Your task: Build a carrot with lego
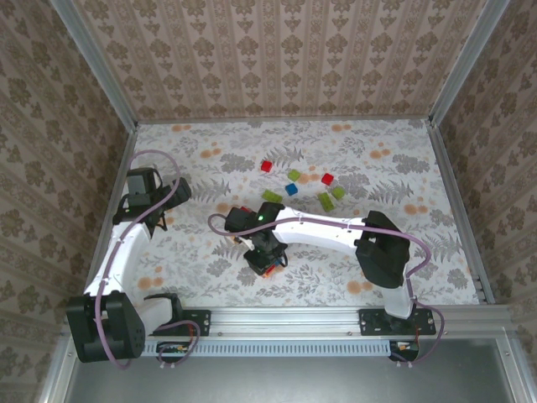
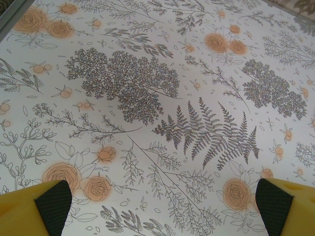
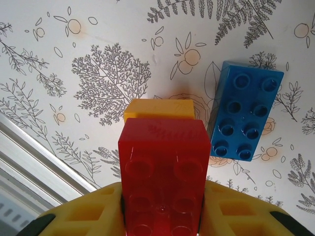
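Right pincer (image 3: 162,214) grips a red brick (image 3: 162,157), an orange brick (image 3: 158,109) just beyond it, toward the tabletop's (image 1: 377,252) near edge, beside a blue brick (image 3: 246,115); left pincer (image 2: 157,209) hangs open. Likely stacking the carrot's body; next, align studs squarely.

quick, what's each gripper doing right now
Left gripper: open, holding nothing.
Right gripper: closed on a red brick.

The floral-papered worktop (image 1: 210,159) carries loose lego toward its far middle: two red bricks (image 1: 266,166), a small blue brick (image 1: 291,189) and four green bricks (image 1: 325,201). A blue oblong brick (image 3: 246,115) lies flat, studs up.
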{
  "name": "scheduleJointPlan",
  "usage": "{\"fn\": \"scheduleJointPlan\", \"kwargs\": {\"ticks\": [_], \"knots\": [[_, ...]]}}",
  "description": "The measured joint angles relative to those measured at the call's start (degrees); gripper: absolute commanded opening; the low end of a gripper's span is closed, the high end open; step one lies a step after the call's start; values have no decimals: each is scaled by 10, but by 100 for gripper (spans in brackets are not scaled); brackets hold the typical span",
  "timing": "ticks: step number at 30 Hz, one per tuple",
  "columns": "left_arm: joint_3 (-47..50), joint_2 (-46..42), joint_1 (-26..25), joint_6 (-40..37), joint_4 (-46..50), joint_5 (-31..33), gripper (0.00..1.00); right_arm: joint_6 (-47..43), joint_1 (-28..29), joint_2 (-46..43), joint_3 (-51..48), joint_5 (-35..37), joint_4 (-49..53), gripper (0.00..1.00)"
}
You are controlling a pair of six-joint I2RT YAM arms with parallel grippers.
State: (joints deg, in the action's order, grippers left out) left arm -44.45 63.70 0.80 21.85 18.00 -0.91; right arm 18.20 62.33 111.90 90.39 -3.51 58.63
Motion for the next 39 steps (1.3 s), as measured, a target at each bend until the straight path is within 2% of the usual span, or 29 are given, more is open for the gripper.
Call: {"fn": "scheduleJointPlan", "kwargs": {"ticks": [39], "knots": [[0, 0, 0, 0, 0, 0, 100, -4, 8, 36, 19, 3, 14, 31]]}}
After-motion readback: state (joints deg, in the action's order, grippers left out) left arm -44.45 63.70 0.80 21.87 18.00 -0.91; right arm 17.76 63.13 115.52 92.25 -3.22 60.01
